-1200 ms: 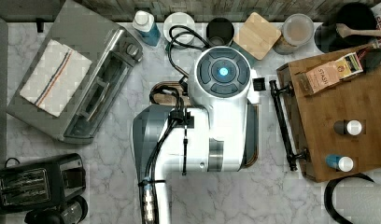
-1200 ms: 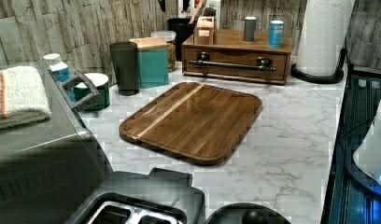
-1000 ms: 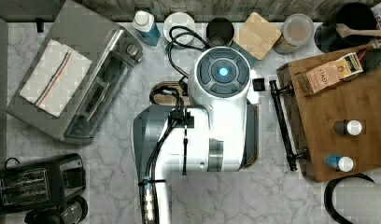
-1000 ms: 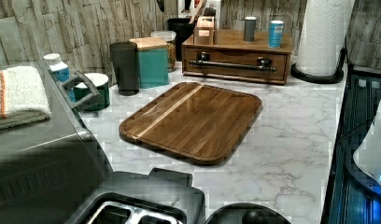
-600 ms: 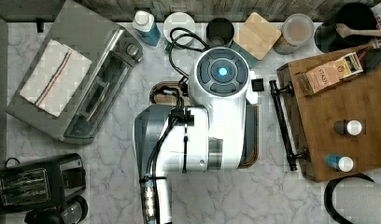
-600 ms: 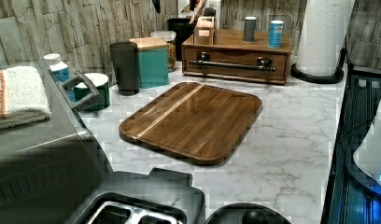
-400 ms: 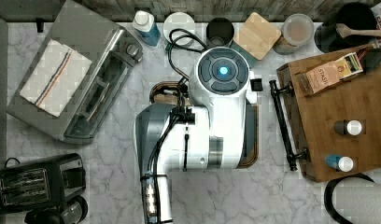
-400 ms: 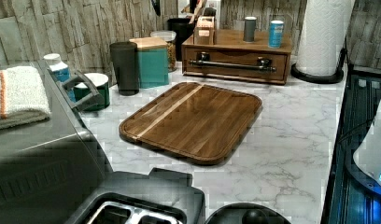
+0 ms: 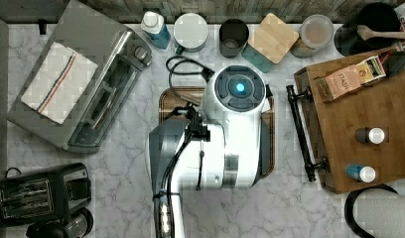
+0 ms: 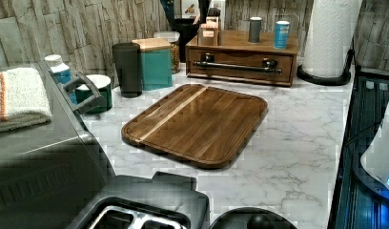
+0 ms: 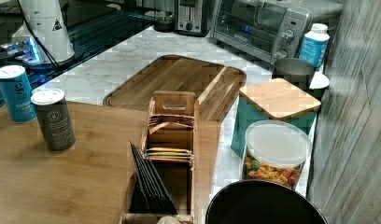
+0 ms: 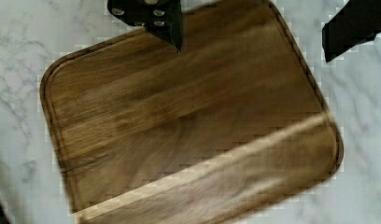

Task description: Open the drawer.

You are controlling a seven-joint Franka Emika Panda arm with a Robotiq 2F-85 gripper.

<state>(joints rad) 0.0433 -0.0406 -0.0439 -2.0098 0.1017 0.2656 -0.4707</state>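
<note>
The drawer (image 10: pixel 240 67) sits shut in the front of a low wooden box (image 9: pixel 369 124) at the back of the marble counter (image 10: pixel 297 143) in the left view, just beside the paper towel roll (image 10: pixel 330 36); in the top view it's at the right edge, w/ its black bar handle (image 9: pixel 301 133) running along the side facing the arm (image 9: pixel 225 134). The arm hangs over the cutting board (image 10: pixel 197 124), well apart from the handle. In the wrist view the gripper (image 12: pixel 254 25) is spread wide, fingers (image 12: pixel 165 18) apart w/ nothing btwn them, board grain below. Approach not yet made, so task is at the start. Handling, as a guess: drawer is shallow bamboo, prob. light and stiff, should slide w/ little force; the box itself looks light too, w/ a tea-bag holder (image 11: pixel 172 126) and two small shakers (image 10: pixel 254 29) on top, so a hard tug may drag the whole box across the smooth marble or tip the shakers. Best hold: the bar, near its middle btwn the two posts, fingers closing around the rod from above and below. Metal rod is thin and likely slick, so a firm squeeze, then a straight pull away from the box front.
</note>
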